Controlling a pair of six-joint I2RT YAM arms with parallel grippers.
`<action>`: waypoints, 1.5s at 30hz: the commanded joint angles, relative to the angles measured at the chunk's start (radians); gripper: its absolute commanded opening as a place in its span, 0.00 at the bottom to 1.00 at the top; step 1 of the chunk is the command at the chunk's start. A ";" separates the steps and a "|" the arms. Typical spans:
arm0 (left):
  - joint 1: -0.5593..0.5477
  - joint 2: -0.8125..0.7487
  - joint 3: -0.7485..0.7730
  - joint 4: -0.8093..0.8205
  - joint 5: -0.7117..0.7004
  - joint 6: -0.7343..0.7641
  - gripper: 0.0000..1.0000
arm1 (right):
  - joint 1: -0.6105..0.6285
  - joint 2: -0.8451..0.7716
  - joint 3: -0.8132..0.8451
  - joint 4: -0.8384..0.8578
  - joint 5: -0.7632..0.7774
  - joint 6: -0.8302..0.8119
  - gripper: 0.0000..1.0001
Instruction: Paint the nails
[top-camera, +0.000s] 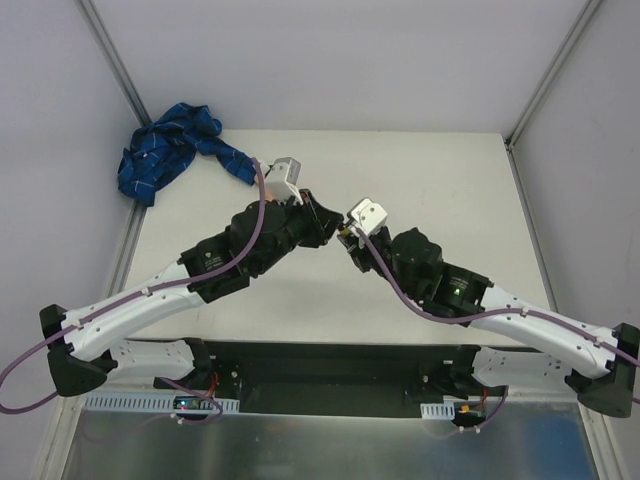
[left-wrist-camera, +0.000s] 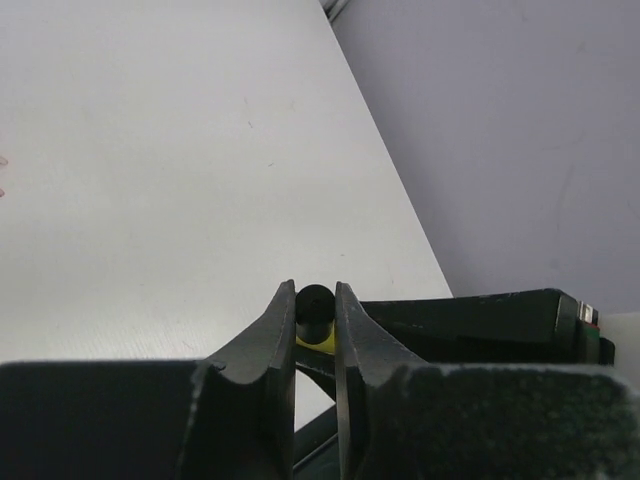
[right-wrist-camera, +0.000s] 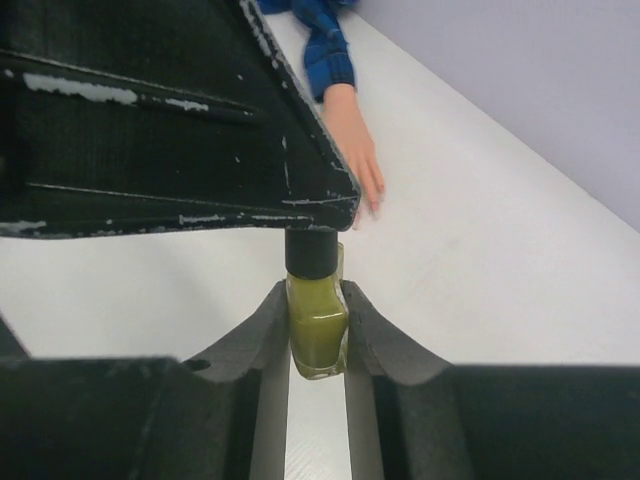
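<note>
**Student:** Foreground of the left wrist view: what do the two dark fingers (left-wrist-camera: 272, 350) hold?

**Instructor:** The left gripper (left-wrist-camera: 315, 292) is pinched on a small black cap (left-wrist-camera: 315, 305). A strip of yellow-green shows just beneath the cap. Behind it is the white table (left-wrist-camera: 150, 150).

**Student:** And moving right?

**Instructor:** In the right wrist view, the right gripper (right-wrist-camera: 316, 312) is clamped on the yellow-green bottle (right-wrist-camera: 318, 338). The bottle stands upright in that view, with the cap on its neck. The left gripper's black body sits directly over the cap. From above, the two grippers meet tip to tip over the middle of the table.

**Student:** Where are the nails?

**Instructor:** On the mannequin hand (right-wrist-camera: 352, 140), which lies on the table beyond the bottle. Its long axis runs from the blue plaid sleeve (right-wrist-camera: 325, 40) at upper left to the fingertips at lower right. The fingers point toward the bottle and the right wrist camera. The nails (right-wrist-camera: 377, 190) lie at that end, near the cap but apart from it. They look pale pink, though they are too small and blurred to be sure. In the top view the left wrist hides the hand, and only the sleeve shows, trailing in from the back left corner.
</note>
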 joint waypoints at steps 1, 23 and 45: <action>-0.013 -0.055 0.032 0.002 0.124 0.067 0.25 | -0.066 -0.084 -0.009 0.086 -0.289 0.015 0.00; 0.313 -0.188 -0.048 0.210 1.098 0.239 0.79 | -0.290 -0.034 0.022 0.312 -1.113 0.483 0.00; 0.311 -0.145 -0.058 0.183 0.894 0.147 0.00 | -0.277 -0.089 0.045 0.199 -0.738 0.358 0.00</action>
